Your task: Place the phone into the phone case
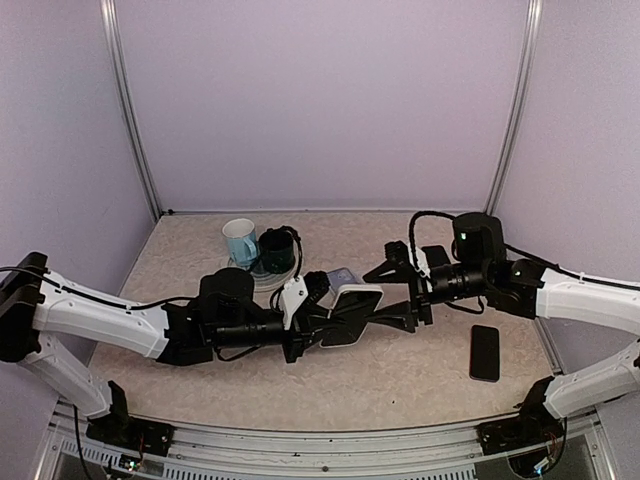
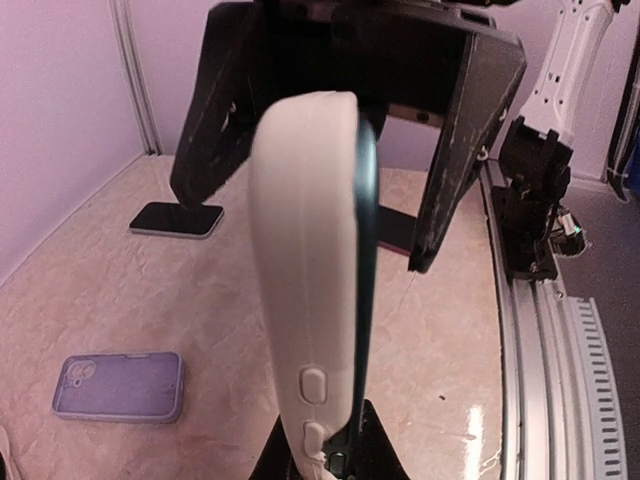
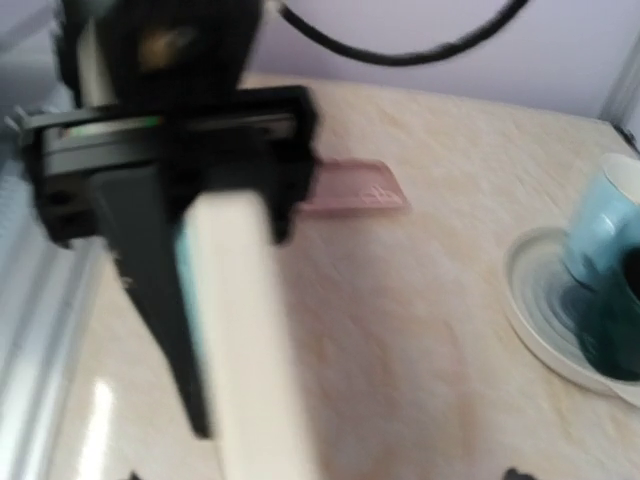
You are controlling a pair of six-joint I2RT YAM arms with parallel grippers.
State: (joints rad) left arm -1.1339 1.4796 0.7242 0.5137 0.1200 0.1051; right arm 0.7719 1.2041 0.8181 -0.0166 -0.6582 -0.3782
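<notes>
My left gripper (image 1: 318, 325) is shut on the lower end of a white phone case (image 2: 305, 250), held edge-on above the table. A dark phone (image 2: 366, 250) lies against the case's open side, its broad face showing in the top view. The pair shows in the top view (image 1: 357, 308) and, blurred, in the right wrist view (image 3: 240, 340). My right gripper (image 1: 402, 290) is open, with its fingers (image 2: 462, 150) spread either side of the case's far end, apart from it.
A second black phone (image 1: 485, 352) lies flat on the table at the right (image 2: 177, 218). A lavender case (image 2: 120, 387) lies flat nearby (image 1: 341, 276). A light blue cup (image 1: 240, 240) and a dark cup (image 1: 277, 250) stand on a saucer (image 3: 540, 320) at the back.
</notes>
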